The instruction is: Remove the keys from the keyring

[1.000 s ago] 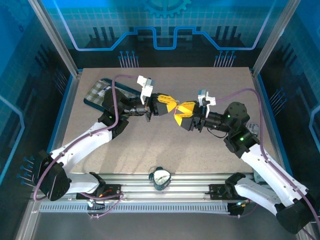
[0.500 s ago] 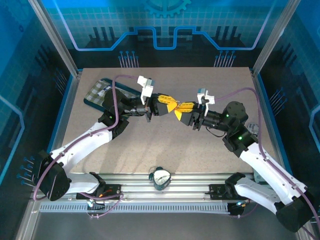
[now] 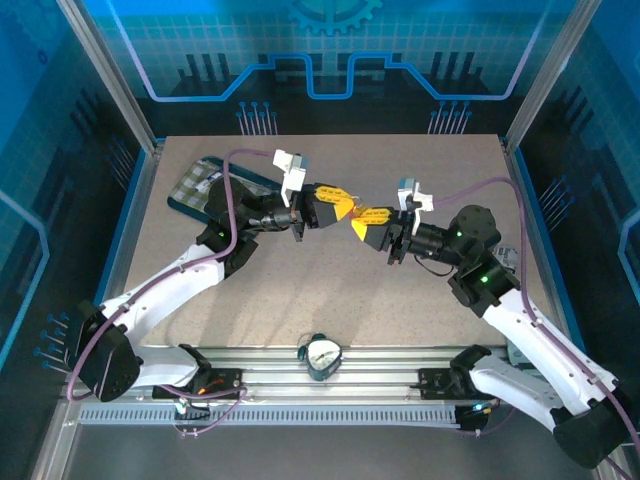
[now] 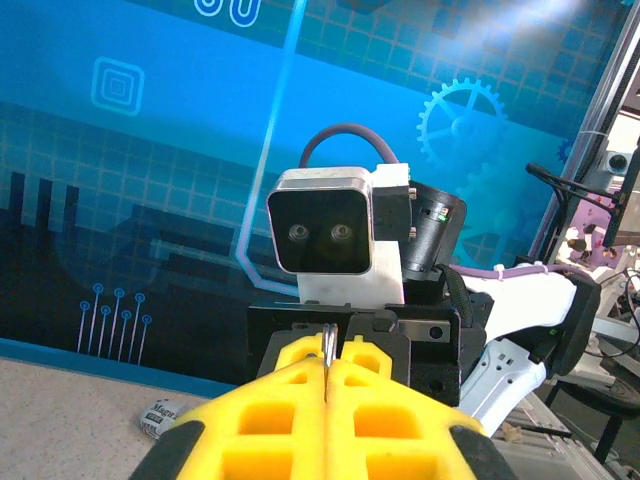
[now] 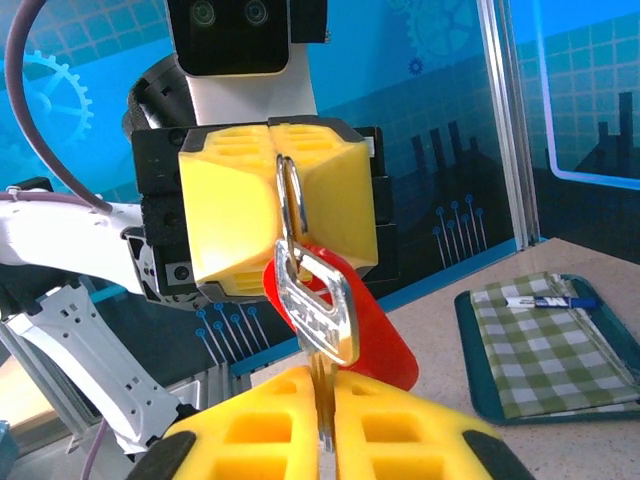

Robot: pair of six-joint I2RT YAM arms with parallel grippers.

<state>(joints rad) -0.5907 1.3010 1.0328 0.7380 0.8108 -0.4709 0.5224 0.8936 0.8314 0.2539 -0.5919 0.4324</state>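
Observation:
My two grippers meet tip to tip in the air above the middle of the table. The left gripper (image 3: 343,203) (image 4: 327,362) is shut on the thin metal ring of the keyring (image 4: 328,343) (image 5: 290,210). From the ring hang a red tag (image 5: 375,335) and a silvery key (image 5: 318,305). The key's head points up and its shaft runs down between the yellow fingers of my right gripper (image 5: 326,390) (image 3: 362,217), which is shut on it. The red tag hangs free behind the key.
A teal tray (image 3: 188,205) (image 5: 480,385) with a checked cloth and a pen lies at the table's back left. A round dial (image 3: 322,353) sits at the front rail. A small packet (image 4: 160,418) lies on the table. Frame posts and blue walls surround the table.
The right gripper's fingers have closed from open onto the key. The left arm has held its place, still shut.

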